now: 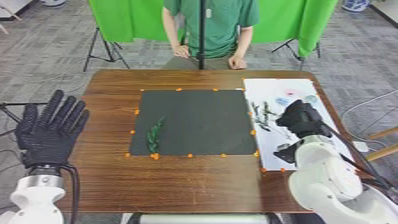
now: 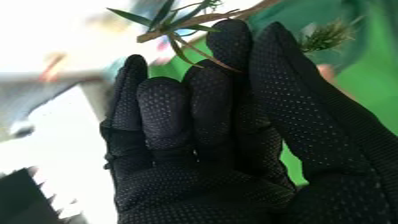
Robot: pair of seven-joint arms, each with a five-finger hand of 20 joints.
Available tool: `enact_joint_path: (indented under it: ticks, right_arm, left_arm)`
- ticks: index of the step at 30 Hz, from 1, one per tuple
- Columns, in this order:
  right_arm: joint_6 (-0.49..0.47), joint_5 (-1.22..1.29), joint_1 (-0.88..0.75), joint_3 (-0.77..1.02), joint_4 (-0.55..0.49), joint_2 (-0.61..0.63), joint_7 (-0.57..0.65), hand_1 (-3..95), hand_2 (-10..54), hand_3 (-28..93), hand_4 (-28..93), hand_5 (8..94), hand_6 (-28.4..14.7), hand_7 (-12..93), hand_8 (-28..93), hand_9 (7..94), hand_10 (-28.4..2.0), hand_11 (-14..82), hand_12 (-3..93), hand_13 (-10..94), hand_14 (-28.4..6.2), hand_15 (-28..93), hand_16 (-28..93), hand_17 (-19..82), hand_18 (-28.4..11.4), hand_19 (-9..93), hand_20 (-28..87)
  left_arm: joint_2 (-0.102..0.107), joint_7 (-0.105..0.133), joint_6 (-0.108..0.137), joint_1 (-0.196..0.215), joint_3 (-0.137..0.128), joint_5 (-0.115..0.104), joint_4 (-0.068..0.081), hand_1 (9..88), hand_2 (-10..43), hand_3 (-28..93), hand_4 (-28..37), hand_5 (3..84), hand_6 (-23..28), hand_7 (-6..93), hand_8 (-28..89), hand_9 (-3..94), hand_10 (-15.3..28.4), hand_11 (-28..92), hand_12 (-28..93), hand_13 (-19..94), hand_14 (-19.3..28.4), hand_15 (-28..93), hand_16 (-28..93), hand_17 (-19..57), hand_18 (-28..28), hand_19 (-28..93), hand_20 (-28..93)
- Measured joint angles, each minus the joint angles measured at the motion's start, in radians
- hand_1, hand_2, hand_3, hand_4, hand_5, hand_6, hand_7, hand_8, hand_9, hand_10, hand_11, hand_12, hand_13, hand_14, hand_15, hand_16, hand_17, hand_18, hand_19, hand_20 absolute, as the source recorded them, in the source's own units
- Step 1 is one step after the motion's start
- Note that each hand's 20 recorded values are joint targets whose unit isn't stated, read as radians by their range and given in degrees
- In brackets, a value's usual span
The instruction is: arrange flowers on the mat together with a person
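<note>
brown wooden table (image 1: 178, 187); dark mat (image 1: 195, 120) on it, white sheet (image 1: 274, 86) just beside, to right.

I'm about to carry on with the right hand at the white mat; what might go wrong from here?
The brown twig is held at the tips of the right hand; carrying it now might drop it.

Leafy sprigs lie close beside that hand on the white mat, so a sideways move could drag them along.
</note>
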Motion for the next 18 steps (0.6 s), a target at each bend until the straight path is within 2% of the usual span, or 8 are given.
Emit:
enact_joint_path:
  ticks: [6, 10, 14, 18]
  right_arm:
    - [-0.025, 0.154, 0.18, -0.188, 0.122, -0.088, -0.088, 51.4, -8.2, 70, -24, 70.1, -1.5, 42, 12, 66.3, -15.3, 53.4, 55.7, 53, -17.9, 74, 44, 22, -24.2, 75, 31]
    - [-0.055, 0.237, 0.268, -0.282, 0.171, -0.154, -0.097, 51.3, -8.4, 70, -24, 70.2, -1.4, 42, 11, 66.4, -15.4, 53.3, 55.5, 54, -17.9, 74, 43, 22, -24.3, 75, 31]
    - [-0.053, 0.18, 0.351, -0.397, 0.212, -0.207, -0.081, 51.4, -9.2, 70, -24, 71.1, -1.8, 41, 12, 67.0, -15.7, 53.4, 54.7, 54, -18.6, 75, 42, 23, -25.7, 77, 30]
    - [-0.047, 0.068, 0.422, -0.511, 0.238, -0.256, -0.023, 51.5, -9.4, 70, -24, 71.5, -2.0, 41, 13, 67.2, -16.0, 53.4, 54.7, 54, -19.2, 75, 42, 23, -26.5, 78, 28]
  left_arm:
    - [0.005, -0.021, 0.003, -0.024, 0.04, 0.0, 0.01, 22.2, 16.1, 71, -28.3, 41.9, 6.9, 9.6, -9, 34.5, 13.8, 16, 9, 24, 13.4, 24, -6, -4.2, 11.4, 27, 10]
    - [0.012, -0.033, 0.005, -0.045, 0.069, 0.0, 0.024, 22.2, 16.1, 71, -28.3, 41.9, 7.0, 9.6, -9, 34.4, 13.8, 16, 9, 24, 13.4, 24, -6, -4.2, 11.4, 27, 10]
    - [0.021, -0.045, 0.005, -0.079, 0.109, -0.001, 0.039, 22.1, 16.1, 71, -28.3, 41.9, 6.9, 9.6, -9, 34.4, 13.8, 16, 9, 24, 13.4, 24, -6, -4.2, 11.4, 27, 10]
    - [0.025, -0.054, 0.004, -0.106, 0.135, -0.013, 0.041, 22.1, 16.1, 71, -28.3, 41.9, 6.9, 9.6, -9, 34.4, 13.8, 16, 9, 24, 13.4, 24, -6, -4.2, 11.4, 27, 10]
